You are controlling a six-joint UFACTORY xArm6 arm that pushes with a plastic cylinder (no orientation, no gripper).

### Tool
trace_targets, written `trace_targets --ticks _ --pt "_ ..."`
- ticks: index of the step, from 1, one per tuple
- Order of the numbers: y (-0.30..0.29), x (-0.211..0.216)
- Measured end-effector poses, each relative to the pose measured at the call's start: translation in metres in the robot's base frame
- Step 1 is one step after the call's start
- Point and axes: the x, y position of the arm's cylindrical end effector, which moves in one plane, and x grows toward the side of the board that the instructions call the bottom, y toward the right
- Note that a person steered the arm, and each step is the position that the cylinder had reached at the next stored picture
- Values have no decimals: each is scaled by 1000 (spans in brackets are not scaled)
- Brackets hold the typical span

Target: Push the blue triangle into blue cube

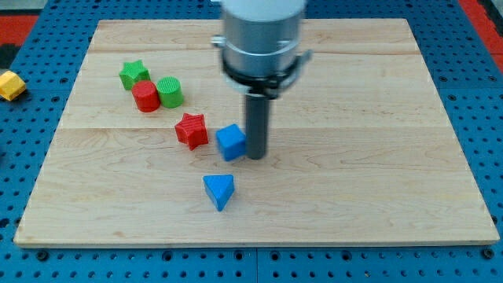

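The blue triangle (219, 190) lies on the wooden board (377, 157), below the middle. The blue cube (230, 142) sits just above it, a short gap apart. My tip (257, 156) stands right against the cube's right side, up and to the right of the triangle. The arm's grey body hangs over the board's top middle.
A red star (192, 130) touches or nearly touches the cube's left side. A green star (134, 75), a red cylinder (145, 97) and a green cylinder (170, 92) cluster at the upper left. A yellow block (9, 85) lies off the board at the left.
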Motion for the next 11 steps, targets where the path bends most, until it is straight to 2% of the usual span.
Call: trace_targets --ticks 1,2,3,4,5,6,7,8,10,11 --pt "-76 -25" --pt "-97 -29" --pt "-38 -12" --pt "56 7" --pt "58 67" --pt "-8 82" --pt "-57 65" --pt "-87 30" --pt "-110 67" --pt "-130 41"
